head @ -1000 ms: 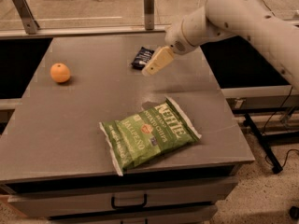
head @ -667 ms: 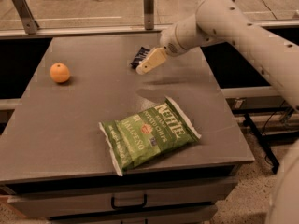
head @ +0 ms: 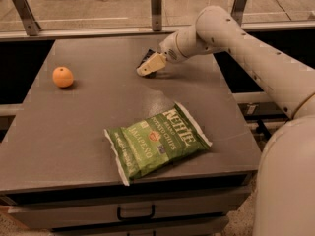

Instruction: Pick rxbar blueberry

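The rxbar blueberry (head: 146, 57), a small dark flat bar, lies toward the far side of the grey table (head: 74, 127). Only its upper left edge and a bit below the gripper show. My gripper (head: 147, 67), with cream fingers, reaches in from the right on the white arm (head: 231, 38) and sits right over the bar, low at the table surface.
An orange (head: 63, 76) sits at the left of the table. A large green chip bag (head: 156, 141) lies near the front edge. A rail with metal posts (head: 156, 1) runs behind the table. A drawer handle (head: 135, 213) is below the front edge.
The gripper has moved left and down, from just right of the bar to over it, now covering most of it. The orange and chip bag have not moved.
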Robot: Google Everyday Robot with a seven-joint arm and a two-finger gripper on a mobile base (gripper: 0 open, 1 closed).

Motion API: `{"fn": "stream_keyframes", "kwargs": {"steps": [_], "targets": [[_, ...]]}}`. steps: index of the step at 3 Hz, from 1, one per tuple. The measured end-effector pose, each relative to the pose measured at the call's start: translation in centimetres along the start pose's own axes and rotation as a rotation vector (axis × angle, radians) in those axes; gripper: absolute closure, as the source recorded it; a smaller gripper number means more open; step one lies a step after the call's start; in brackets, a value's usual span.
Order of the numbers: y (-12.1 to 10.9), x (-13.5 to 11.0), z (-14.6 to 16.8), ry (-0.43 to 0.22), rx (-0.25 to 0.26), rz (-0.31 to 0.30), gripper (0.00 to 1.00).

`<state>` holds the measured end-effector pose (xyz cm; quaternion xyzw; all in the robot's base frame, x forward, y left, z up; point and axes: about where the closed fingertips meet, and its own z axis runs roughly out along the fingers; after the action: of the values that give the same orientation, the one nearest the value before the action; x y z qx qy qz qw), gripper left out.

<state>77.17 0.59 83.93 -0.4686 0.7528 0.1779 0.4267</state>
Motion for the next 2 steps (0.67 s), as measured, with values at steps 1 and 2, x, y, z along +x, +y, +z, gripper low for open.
{"fn": "stream_keyframes", "kwargs": {"steps": [1, 2], "targets": [[-0.30, 0.16, 0.66, -0.006, -0.008, 0.031, 0.41], [0.07, -0.54, 0.23, -0.025, -0.019, 0.033, 0.65]]}}
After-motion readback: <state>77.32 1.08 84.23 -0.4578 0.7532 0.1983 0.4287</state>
